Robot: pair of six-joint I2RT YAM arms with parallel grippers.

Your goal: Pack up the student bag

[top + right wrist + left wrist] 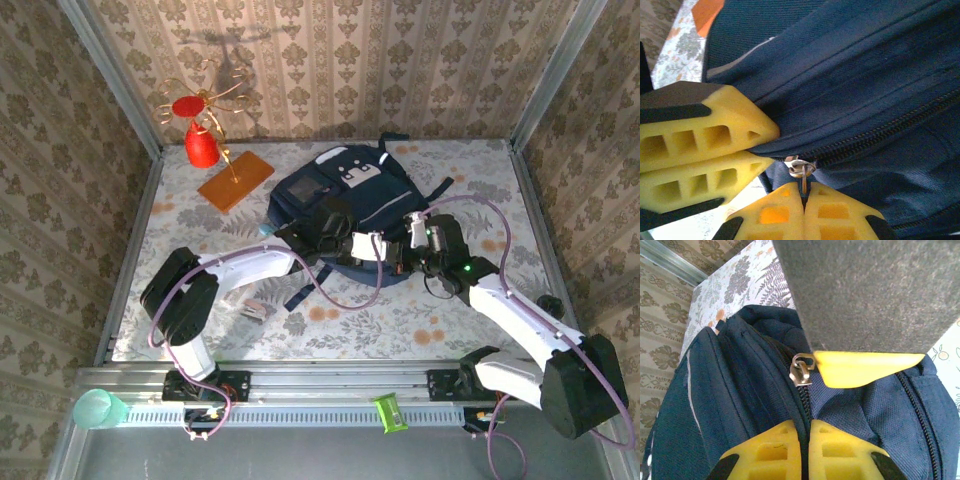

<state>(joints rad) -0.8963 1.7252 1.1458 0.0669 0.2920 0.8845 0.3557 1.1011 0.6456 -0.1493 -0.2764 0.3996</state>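
The student bag (pixel 345 195), a dark navy backpack with a white patch, lies at the back middle of the table. Both grippers meet at its near edge. My left gripper (pixel 805 440) is shut on the bag's fabric along the zip line (pixel 805 405), just below the metal slider (pixel 801 370). In the right wrist view its yellow fingers (pixel 700 145) pinch a fold of the bag. My right gripper (pixel 804 200) is shut on the slider's metal pull tab (pixel 803 179). From above, the left gripper (pixel 385 248) and the right gripper (pixel 407 252) almost touch.
A red and gold wire ornament (pixel 203 140) on an orange board (pixel 235 180) stands at the back left. A small flat item (pixel 255 306) lies near the left arm. A teal cup (pixel 97 408) and a green object (pixel 388 412) sit on the front rail. Patterned walls enclose three sides.
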